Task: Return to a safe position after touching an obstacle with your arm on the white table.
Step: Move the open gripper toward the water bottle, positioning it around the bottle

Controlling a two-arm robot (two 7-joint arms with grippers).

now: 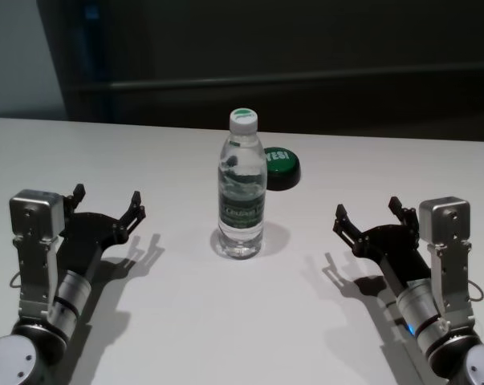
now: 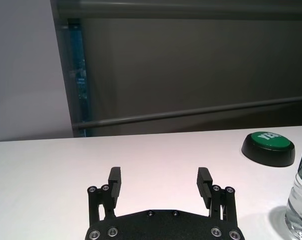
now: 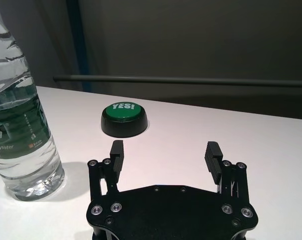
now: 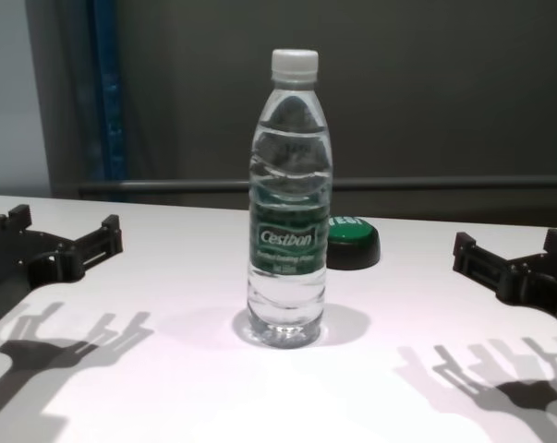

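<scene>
Water bottle (image 1: 242, 192) upright at middle of white bench (image 1: 185, 321), white cap on. Black puck with green top (image 1: 278, 167) just behind it, toward right, apart from it. Left claw (image 1: 107, 203) released, fingers spread, low over bench well left of bottle. Right claw (image 1: 368, 215) released likewise, well right. Neither touches bottle.

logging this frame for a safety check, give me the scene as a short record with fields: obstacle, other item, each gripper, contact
obstacle: clear water bottle, upright, mid-table, white cap on
other item: black puck with green top, behind the bottle, toward the robot's right
surface: white table
left gripper: open, low over the table, left of the bottle
right gripper: open, low over the table, right of the bottle
contact: neither arm touches the bottle
</scene>
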